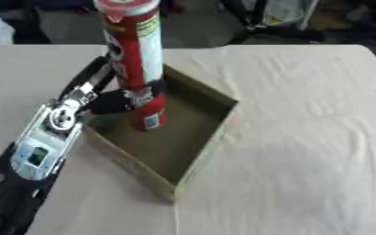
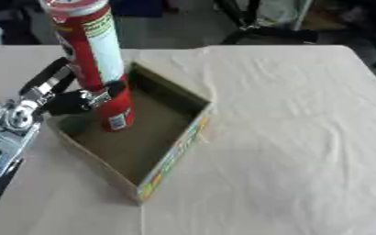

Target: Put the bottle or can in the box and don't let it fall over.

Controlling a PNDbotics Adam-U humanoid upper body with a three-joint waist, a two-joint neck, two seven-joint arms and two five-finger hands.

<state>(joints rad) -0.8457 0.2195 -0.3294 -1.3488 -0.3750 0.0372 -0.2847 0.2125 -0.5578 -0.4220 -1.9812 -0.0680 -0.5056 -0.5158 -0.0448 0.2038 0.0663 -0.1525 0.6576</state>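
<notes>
- I am looking down at a desk (image 1: 303, 137) that is wearing a pale, wrinkled cloth.
- A shallow brown cardboard box (image 1: 211, 137) is sitting on the desk, turned so one corner is pointing toward me.
- A tall red can (image 1: 136, 59) with a white panel down its side is held up in the air over the box, near the far left corner.
- The can is looking upright, or maybe leaning just a tiny bit. Its bottom end is above the box floor.
- The can's top is sticking up high above the box walls and is almost reaching the top edge of the view.
- My left hand (image 1: 131, 100) is holding the can low down, just above its bottom end.
- The dark fingers (image 2: 113, 87) are curling round the red part of the can and gripping it.
- My left arm (image 1: 43, 137) is coming in from the lower left corner. It is black with a big silver part near the wrist.
- The arm is crossing over the left wall of the box to reach the can.
- My right hand is not showing in either view.
- The right side of the desk is just cloth with soft folds in it.
- Past the far edge of the desk, some dark things are sitting on the floor, but I cannot tell what they are.
</notes>
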